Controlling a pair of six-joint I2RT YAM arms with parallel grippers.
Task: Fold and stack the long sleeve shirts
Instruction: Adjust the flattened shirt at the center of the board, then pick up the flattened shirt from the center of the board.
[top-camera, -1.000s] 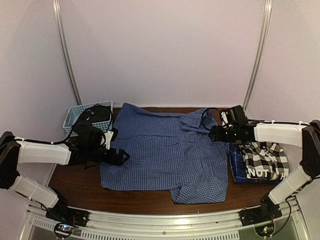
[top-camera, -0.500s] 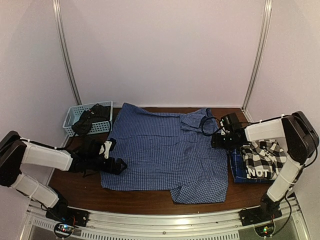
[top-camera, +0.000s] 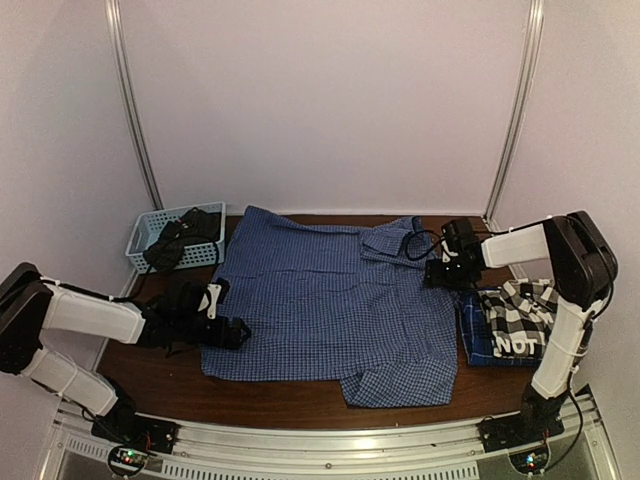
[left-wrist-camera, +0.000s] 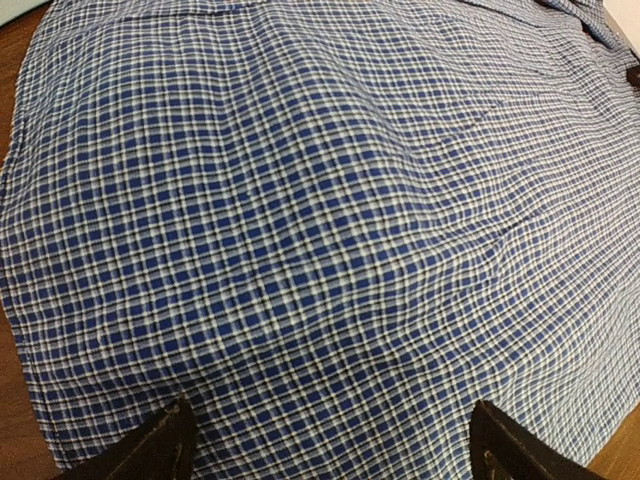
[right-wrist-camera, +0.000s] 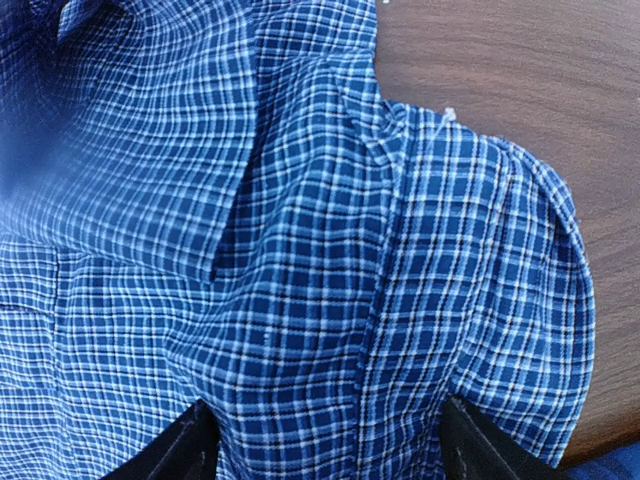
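Overhead and wrist views of a two-arm folding station. A blue fine-check collared cloth shirt (top-camera: 330, 300) is seen spread flat across the middle of a dark brown wooden table (top-camera: 290, 402), its collar (right-wrist-camera: 150, 150) turned toward the far right corner. The left gripper (top-camera: 232, 330) is held low at the shirt's near left edge; in the left wrist view its two dark fingers (left-wrist-camera: 160, 450) are spread wide apart above the checked cloth, and nothing is clamped between them. The right gripper (top-camera: 437, 272) is positioned at the shirt's far right shoulder, just beside the collar; its fingers (right-wrist-camera: 470, 445) are likewise parted, with the puckered shoulder seam lying between and beyond them, ungripped. At the right edge of the table, a folded black-and-white large-plaid shirt with white lettering (top-camera: 530, 315) is laid on top of a folded darker blue plaid shirt (top-camera: 472, 340). A light blue plastic lattice basket (top-camera: 140, 235) is placed at the far left corner, with a crumpled dark cloth (top-camera: 185, 235) inside.
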